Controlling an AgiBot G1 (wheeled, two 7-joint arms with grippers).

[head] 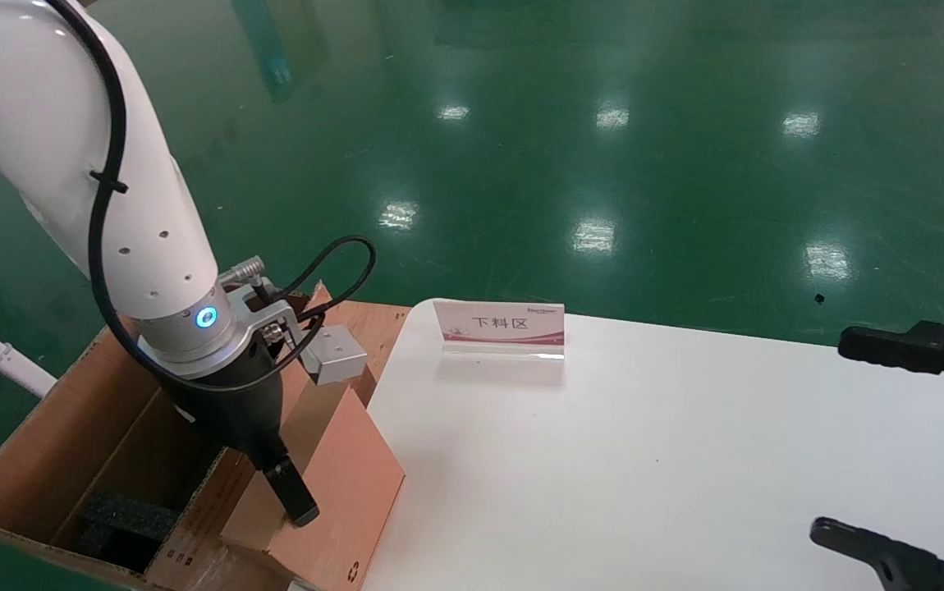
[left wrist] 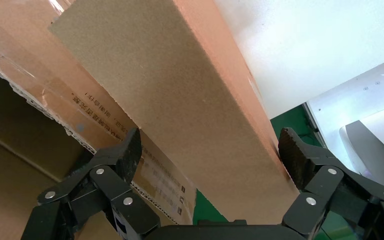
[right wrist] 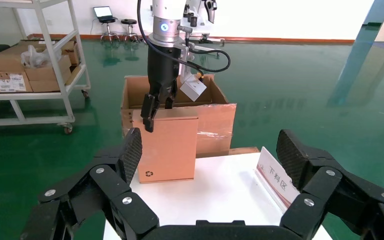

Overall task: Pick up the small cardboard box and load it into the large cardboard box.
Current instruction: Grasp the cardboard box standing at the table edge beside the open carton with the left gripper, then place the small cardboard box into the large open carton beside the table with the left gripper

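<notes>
We see the small cardboard box (head: 332, 484) at the lower left of the head view, hanging over the left edge of the white table (head: 644, 460) and against the large cardboard box (head: 70, 443). It is tilted: its long axis runs from the upper part near the wrist down toward the bottom edge of the frame, with the lower corner bearing a tiny black recycling mark nearest the bottom. In the right wrist view the small cardboard box (right wrist: 170, 147) stands nearly upright on end, its broad face toward that camera, the recycling mark at its lower left corner. It is plain, smooth and brown-orange, with one paler tan face that fills the left wrist view (left wrist: 180, 115).

The left gripper (head: 295, 505) is open around the small cardboard box, one finger on each side of it; in the left wrist view the fingertips (left wrist: 130, 150) are spread wide, not gripping it.

The large cardboard box is a brown corrugated carton with tall open flaps, clear tape and small print on one flap, and black foam (head: 123, 517) inside.

The right gripper (head: 907, 460) sits at the right edge of the head view above the table, its fingers spread wide apart and holding nothing. A small sign card (head: 498, 322) stands at the table's far edge.
</notes>
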